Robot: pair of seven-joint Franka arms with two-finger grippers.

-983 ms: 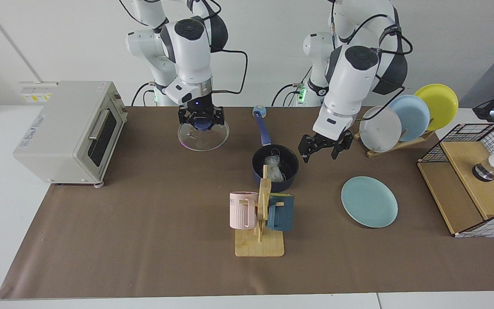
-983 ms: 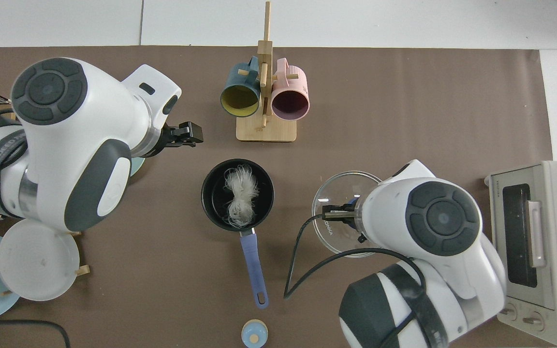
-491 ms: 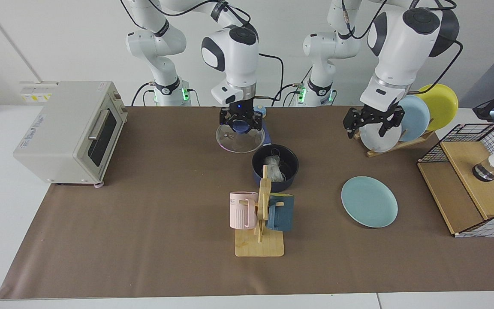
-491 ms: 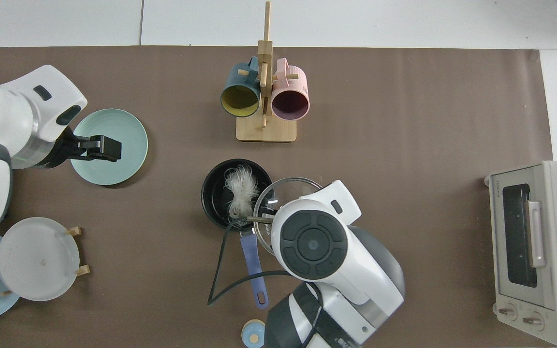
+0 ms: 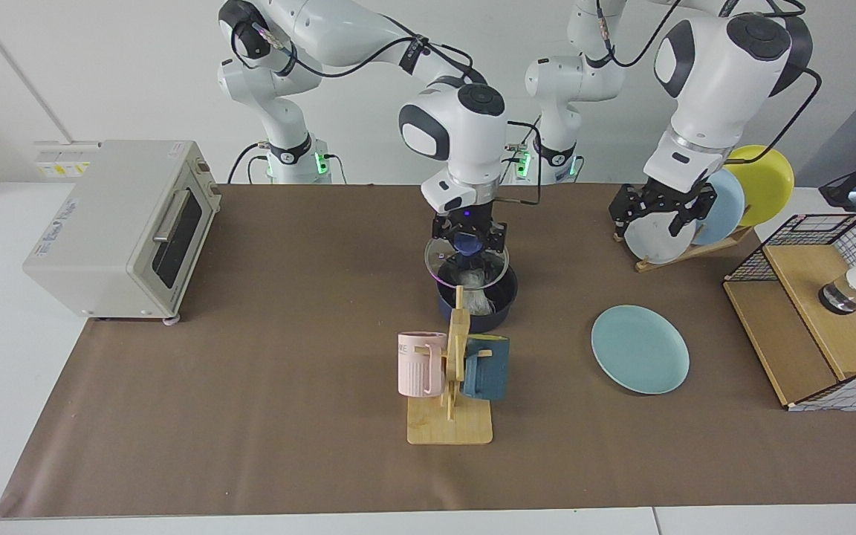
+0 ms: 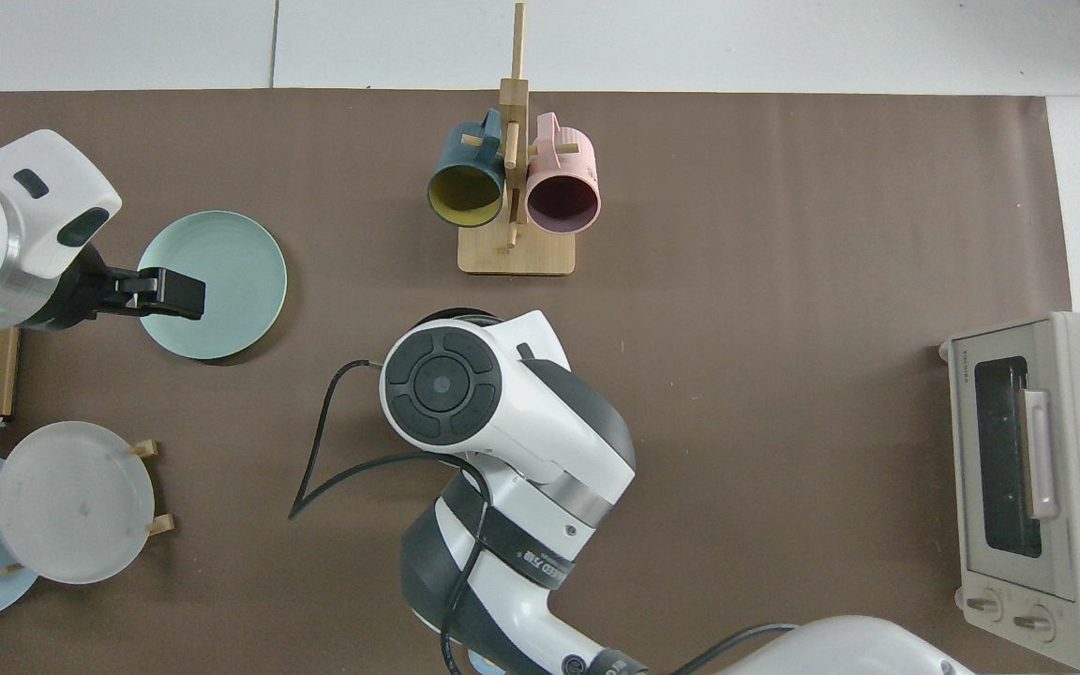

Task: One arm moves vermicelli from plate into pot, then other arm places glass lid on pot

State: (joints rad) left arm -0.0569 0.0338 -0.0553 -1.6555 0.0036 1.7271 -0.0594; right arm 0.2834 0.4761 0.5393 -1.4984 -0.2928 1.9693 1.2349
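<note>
Left to right in the facing view: a toaster oven stands at the left edge of the brown table mat. At centre, the right gripper hangs over the pot, its fingers clenched on the blue knob of the glass lid. The lid is held roughly level just above the pot's rim, and whether it touches the rim cannot be told. Through the glass the vermicelli shows as a pale bundle inside the pot. In front of the pot, lower centre, a wooden mug rack carries a pink mug and a dark blue mug; its upright post hides part of the pot. To the right, the teal plate lies bare on the mat. At upper right, the left gripper waits, raised in front of a rack of grey, light blue and yellow plates, its fingers spread and empty.

In the top view the right arm's wrist covers pot and lid alike, leaving only a sliver of the pot's rim visible; the left gripper overlaps the plate's left part.

Judged from this, the noodle transfer is done and the lid placement is under way. To do it well, centre the lid on the rim, lower it straight and level until it seats, then release the knob and withdraw upward, staying off the rack's post.
</note>
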